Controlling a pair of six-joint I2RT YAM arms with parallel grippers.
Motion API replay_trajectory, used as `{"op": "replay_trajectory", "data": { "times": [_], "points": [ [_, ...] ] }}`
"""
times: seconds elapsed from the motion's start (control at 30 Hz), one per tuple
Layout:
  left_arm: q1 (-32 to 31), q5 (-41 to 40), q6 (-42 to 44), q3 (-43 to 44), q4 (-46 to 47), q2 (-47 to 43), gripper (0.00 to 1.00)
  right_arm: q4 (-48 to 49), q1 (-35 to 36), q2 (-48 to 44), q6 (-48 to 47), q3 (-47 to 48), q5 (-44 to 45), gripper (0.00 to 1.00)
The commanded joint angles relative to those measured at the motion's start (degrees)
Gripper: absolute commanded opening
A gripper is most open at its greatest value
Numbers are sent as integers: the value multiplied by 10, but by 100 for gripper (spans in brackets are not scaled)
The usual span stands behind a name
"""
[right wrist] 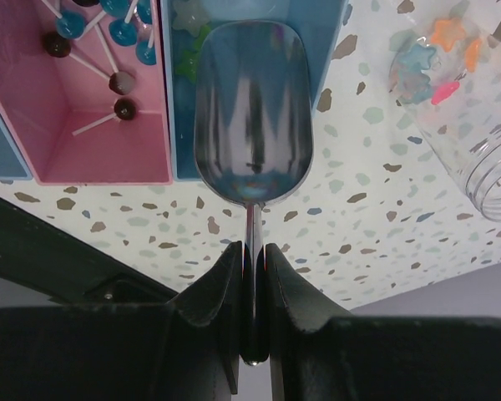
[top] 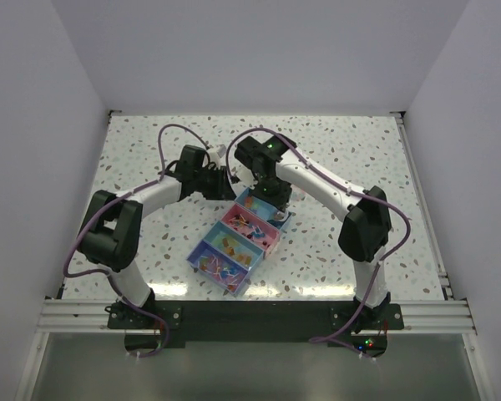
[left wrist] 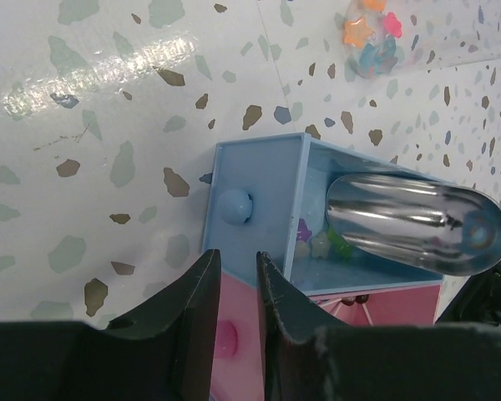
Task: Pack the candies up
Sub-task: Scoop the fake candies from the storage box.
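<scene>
The candies are small star-shaped sweets. A few lie in the blue end compartment (left wrist: 321,242) of the tray (left wrist: 259,175), and more show inside a clear jar (right wrist: 451,75) lying on the table. My right gripper (right wrist: 252,276) is shut on the thin handle of a metal scoop (right wrist: 252,109). The scoop's bowl hangs over that blue compartment and looks empty. My left gripper (left wrist: 238,267) stands narrowly open at the tray's knobbed outer wall. Pink wall shows in its gap, and nothing is visibly pinched.
The pink compartment (right wrist: 100,171) beside the scoop holds several lollipops (right wrist: 108,75). In the top view the tray (top: 277,236) lies diagonally between the two arms, its nearer compartments filled with mixed sweets. White walls enclose the speckled table (top: 359,167).
</scene>
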Motion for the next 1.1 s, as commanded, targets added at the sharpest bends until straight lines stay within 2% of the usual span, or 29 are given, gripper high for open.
{"op": "replay_trajectory", "data": {
  "times": [0.0, 0.27, 0.37, 0.57, 0.87, 0.93, 1.07],
  "points": [
    [-10, 29, -2, -3, 22, 1, 29, 5, 1, 22, 6, -10, -24, 0],
    [-10, 24, -6, -5, 21, 3, 29, 103, 1, -29, 11, -121, -11, 0],
    [-10, 26, -7, -4, 22, 4, 29, 122, 1, -36, 9, -132, -17, 0],
    [-10, 31, -6, -2, 21, 4, 29, 119, 1, -12, 9, -96, -31, 0],
    [-10, 40, -8, -2, 22, 6, 28, 62, 1, 49, 31, -5, -58, 0],
    [-11, 42, -8, -2, 23, 6, 27, 69, 1, 58, 44, -11, -71, 0],
    [-13, 45, -9, -5, 21, 7, 26, 157, 0, 49, 67, -66, -102, 0]
  ]
}}
